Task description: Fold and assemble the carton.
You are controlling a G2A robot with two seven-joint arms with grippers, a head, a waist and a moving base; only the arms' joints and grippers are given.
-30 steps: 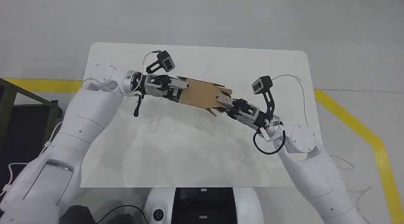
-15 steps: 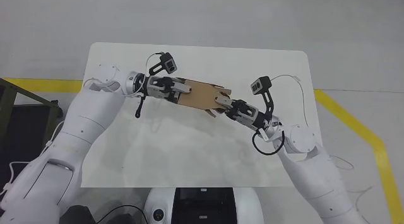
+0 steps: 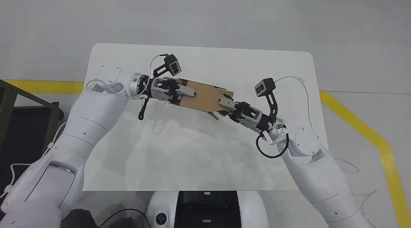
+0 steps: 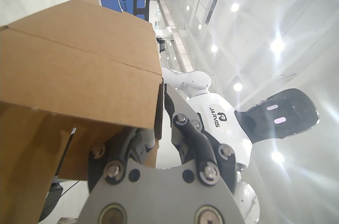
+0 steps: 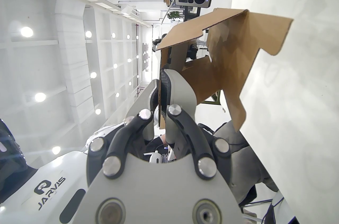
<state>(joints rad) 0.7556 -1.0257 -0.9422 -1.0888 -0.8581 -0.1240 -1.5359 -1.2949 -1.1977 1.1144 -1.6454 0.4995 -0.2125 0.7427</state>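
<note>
Carton (image 3: 207,95) of brown cardboard is held at both ends, one gripper on each. The left gripper (image 3: 182,91) has its fingers (image 4: 182,113) closed on a side wall at its end of the carton: one finger lies outside the wall, and the other is tucked inside behind the cardboard edge. The right gripper (image 3: 225,104) has its fingers (image 5: 174,87) pinched shut on a thin cardboard edge at the opposite end, with the sheet running straight between the two pads.

Out from the left fingers, the top panel shows a straight crease along its length. Out from the right fingers, the end flaps stand open and unfolded, one of them splayed out toward the desk (image 3: 192,157).

From above, the carton slants across the far half of the white desk, its left end a little farther from the robot than its right end. In the right wrist view it casts a soft shadow on the surface.
</note>
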